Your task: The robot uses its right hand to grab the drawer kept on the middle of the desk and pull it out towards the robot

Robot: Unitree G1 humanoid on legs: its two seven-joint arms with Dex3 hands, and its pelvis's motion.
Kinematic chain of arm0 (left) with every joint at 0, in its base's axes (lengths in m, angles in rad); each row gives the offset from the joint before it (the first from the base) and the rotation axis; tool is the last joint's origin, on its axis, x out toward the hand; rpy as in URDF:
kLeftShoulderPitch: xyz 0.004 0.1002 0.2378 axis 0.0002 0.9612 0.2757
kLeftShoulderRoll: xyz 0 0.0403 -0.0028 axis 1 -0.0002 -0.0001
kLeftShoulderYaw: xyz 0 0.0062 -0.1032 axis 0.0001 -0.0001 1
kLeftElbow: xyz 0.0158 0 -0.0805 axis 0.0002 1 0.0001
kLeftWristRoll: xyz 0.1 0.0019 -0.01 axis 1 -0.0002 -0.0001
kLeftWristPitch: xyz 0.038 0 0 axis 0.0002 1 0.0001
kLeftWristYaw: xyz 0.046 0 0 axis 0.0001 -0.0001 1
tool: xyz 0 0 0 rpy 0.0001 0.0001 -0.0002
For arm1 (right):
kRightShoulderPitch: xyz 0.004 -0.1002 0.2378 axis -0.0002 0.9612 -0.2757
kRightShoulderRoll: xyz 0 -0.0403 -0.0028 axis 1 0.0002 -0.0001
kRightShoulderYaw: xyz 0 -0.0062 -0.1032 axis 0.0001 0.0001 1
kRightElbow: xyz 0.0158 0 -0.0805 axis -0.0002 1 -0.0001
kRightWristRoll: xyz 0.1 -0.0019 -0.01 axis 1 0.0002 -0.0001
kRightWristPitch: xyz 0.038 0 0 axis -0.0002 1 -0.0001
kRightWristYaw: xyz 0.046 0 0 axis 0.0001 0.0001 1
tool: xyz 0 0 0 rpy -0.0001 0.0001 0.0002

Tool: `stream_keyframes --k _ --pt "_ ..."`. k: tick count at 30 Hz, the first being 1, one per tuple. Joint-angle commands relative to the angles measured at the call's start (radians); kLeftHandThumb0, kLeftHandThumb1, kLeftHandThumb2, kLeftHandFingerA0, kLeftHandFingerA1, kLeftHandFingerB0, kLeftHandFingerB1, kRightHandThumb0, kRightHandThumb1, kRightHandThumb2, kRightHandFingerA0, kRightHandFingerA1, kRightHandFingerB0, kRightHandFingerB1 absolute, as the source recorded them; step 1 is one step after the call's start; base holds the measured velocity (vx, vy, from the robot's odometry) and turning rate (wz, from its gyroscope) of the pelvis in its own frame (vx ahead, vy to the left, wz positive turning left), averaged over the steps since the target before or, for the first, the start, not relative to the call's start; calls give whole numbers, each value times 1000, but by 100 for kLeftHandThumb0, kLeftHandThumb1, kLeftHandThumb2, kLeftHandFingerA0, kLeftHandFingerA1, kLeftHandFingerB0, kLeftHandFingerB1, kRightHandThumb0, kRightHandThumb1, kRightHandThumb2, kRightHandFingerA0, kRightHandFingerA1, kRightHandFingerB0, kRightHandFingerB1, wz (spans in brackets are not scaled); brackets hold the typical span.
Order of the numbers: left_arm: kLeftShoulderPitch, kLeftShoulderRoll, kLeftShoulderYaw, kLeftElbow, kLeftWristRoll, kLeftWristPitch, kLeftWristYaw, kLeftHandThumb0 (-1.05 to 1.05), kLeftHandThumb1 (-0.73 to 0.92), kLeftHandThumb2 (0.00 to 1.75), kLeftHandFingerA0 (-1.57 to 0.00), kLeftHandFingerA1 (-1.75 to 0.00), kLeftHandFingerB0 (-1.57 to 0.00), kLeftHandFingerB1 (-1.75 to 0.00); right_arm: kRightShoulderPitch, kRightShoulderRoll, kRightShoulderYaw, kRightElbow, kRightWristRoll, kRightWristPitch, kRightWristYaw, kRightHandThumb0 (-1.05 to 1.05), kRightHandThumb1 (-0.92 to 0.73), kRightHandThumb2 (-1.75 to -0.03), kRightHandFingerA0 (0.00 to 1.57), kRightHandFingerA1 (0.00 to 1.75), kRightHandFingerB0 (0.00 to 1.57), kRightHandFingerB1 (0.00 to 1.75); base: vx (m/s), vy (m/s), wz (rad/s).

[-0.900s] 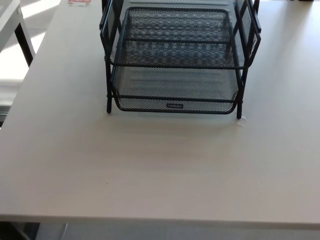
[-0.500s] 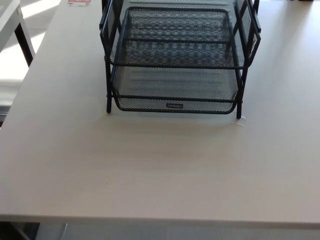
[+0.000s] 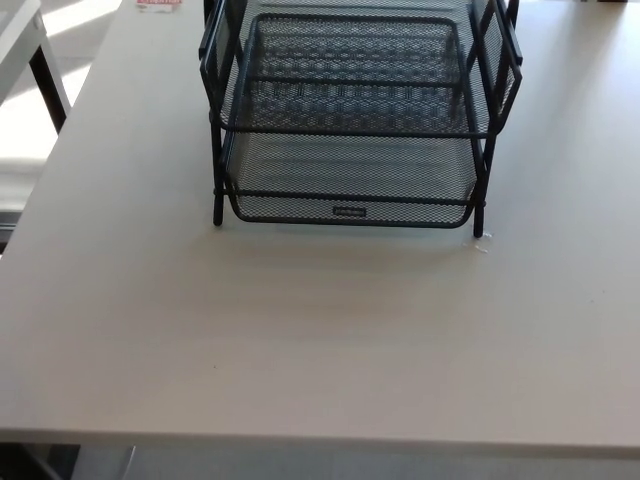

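Single head view, looking steeply down over the desk (image 3: 320, 340), mesh drawer rack (image 3: 350, 120) near top edge

We can read no text here. The black mesh drawer rack (image 3: 355, 120) carries a small dark label plate (image 3: 349, 211) at the middle of the front rim of its lowest drawer (image 3: 350, 190); we see pale marks on the plate, too small to make out as letters. On the surface (image 3: 300, 340), beyond the rack's far left corner at the picture's top edge, lies a red and white item (image 3: 159, 3) that seems printed, but it is cut off and blurred, so we cannot read it.
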Motion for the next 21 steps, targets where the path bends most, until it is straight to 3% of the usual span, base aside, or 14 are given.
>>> stream_keyframes --k 1,2,3,4,5,6,8,9,10,11,14,20,21 --pt "-24 8 -2 33 23 -13 -18 -33 65 59 -61 -96 -65 -69 111 -100 -191 -261 36 292 190 -70 -48 -56 68 71 61 45 0 0 0" --pt "-5 10 8 28 16 -16 -9 -33 65 59 -62 -96 -66 -70 100 -119 -193 -258 16 264 190 -74 -37 -83 68 75 55 55 0 0 0" --pt "0 10 11 24 12 -14 -10 -33 65 59 -62 -96 -65 -68 106 -134 -205 -275 -8 270 196 -78 -52 -57 61 66 57 48 0 0 0" --pt "5 11 15 17 9 -12 -13 -33 65 59 -62 -97 -64 -68 111 -144 -218 -290 -24 277 199 -79 -53 -57 61 67 56 50 0 0 0" --pt "11 14 18 5 7 -9 -16 -32 65 58 -62 -98 -64 -68 116 -149 -241 -306 -35 279 196 -79 -39 -85 60 71 52 57 0 0 0" --pt "14 15 19 2 8 -13 -14 -32 65 59 -63 -97 -66 -70 116 -159 -274 -318 -31 279 206 -84 -43 -90 75 101 44 57 0 0 0" --pt "14 15 19 6 11 -18 -8 -32 65 59 -63 -97 -66 -71 129 -181 -339 -373 -35 318 259 -78 -42 -90 69 99 43 57 0 0 0" --pt "14 16 17 9 14 -14 -8 -32 65 59 -63 -96 -65 -69 130 -196 -359 -404 -44 344 289 -81 -51 -60 76 104 50 51 0 0 0" --pt "14 16 17 9 14 -13 -8 -32 65 59 -63 -96 -65 -69 133 -195 -365 -416 -48 353 298 -81 -51 -60 76 104 50 51 0 0 0" --pt "16 16 19 12 13 -22 -2 -34 65 59 -63 -96 -66 -70 148 -204 -410 -466 -71 387 328 -79 -57 -58 67 75 50 47 0 0 0" --pt "16 20 20 14 14 -25 -3 -33 65 59 -63 -98 -66 -71 152 -189 -529 -596 -96 443 373 -78 -61 -59 49 44 44 43 0 0 0" --pt "37 21 30 1 8 -25 -4 -33 65 59 -64 -97 -67 -72 70 -142 -584 -636 -102 405 286 -76 -63 -59 43 58 38 51 0 0 0" --pt "39 19 31 7 10 -32 0 -33 65 59 -63 -95 -67 -72 23 -137 -593 -628 -92 356 237 -77 -64 -59 34 74 33 63 0 0 0"
